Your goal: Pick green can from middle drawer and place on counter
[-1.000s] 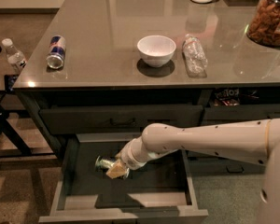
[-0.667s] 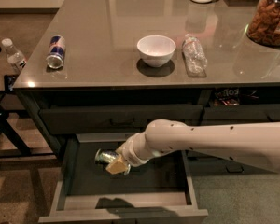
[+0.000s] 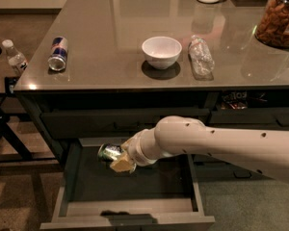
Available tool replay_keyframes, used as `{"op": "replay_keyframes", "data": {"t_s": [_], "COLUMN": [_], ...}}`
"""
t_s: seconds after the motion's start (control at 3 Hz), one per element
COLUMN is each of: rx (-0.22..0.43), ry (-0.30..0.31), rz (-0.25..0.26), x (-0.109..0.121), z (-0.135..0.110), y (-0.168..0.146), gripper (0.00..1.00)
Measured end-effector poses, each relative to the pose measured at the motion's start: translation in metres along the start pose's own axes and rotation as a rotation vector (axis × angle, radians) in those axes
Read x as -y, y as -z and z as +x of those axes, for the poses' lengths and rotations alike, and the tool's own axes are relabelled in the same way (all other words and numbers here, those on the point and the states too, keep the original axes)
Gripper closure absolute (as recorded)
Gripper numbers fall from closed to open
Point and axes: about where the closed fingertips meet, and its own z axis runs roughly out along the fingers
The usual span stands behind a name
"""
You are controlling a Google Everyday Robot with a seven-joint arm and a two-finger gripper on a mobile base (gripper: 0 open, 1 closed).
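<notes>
The green can (image 3: 109,151) lies on its side in my gripper (image 3: 119,160), its silver end pointing left. The gripper is shut on it and holds it above the back left part of the open middle drawer (image 3: 130,211), close under the drawer front above. My white arm (image 3: 216,143) reaches in from the right. The glossy grey-brown counter (image 3: 111,42) spreads above the dark cabinet.
On the counter lie a blue-and-silver can (image 3: 58,54) at the left, a white bowl (image 3: 161,51) in the middle and a crushed clear bottle (image 3: 201,57) to its right. A jar of snacks (image 3: 281,18) stands far right. A small bottle (image 3: 14,57) sits left of the counter.
The gripper with the green can has risen from near the drawer floor and moved slightly toward the back of the drawer. The view has not shifted.
</notes>
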Motion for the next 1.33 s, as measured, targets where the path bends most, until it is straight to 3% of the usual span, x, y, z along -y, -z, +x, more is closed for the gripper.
{"op": "replay_keyframes", "data": {"t_s": [0.33,1.0,1.33], "rx": [0.016,0.089,0.089], "ry": [0.013,0.096,0.099], "rz": [0.054,0.19,0.194], "x": [0.005,0.013,0.013], "z": [-0.021,-0.082,-0.083], "y": [0.015,0.079,0.081], "gripper": [1.0,1.0,1.0]}}
